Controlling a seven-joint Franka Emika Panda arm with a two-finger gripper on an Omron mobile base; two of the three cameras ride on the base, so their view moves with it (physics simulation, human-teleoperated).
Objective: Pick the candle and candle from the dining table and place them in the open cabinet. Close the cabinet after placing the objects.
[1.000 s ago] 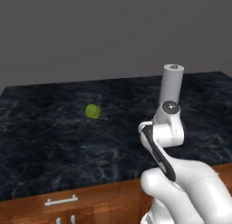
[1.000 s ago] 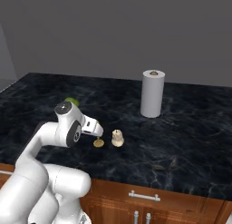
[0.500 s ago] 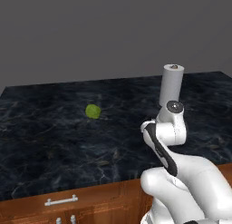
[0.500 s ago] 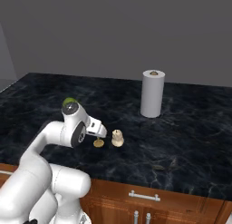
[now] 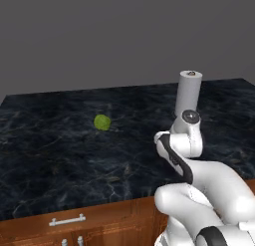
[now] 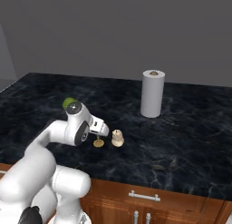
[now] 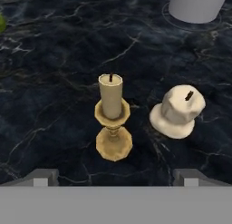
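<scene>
Both candles standing upright on the black marble table, near its front edge. Taper candle in a gold candlestick with a round base; squat cream candle just beside it, apart, dark wick tilted. In the right base view, squat cream candle plainly visible, but the taper candle mostly hidden behind the hand, little more than the gold base showing.

Gripper hanging over the taper, wide open, empty; only the two grey finger tips showing at the bottom of the hand view, one either side of the candlestick, touching nothing. From the right base view the gripper hard to make out against the wrist, jaws not distinguishable there. In the left base view both candles concealed by the arm's white links.

Paper towel roll upright farther back on the table; cut off by the top edge in the hand view, lower part hidden by the arm in the left base view. Green ball well apart to the left; in the right base view partly covered by the arm's joint at its lower right, the rest showing.

Wooden drawer fronts with silver handles below the table edge, partly cut off.
</scene>
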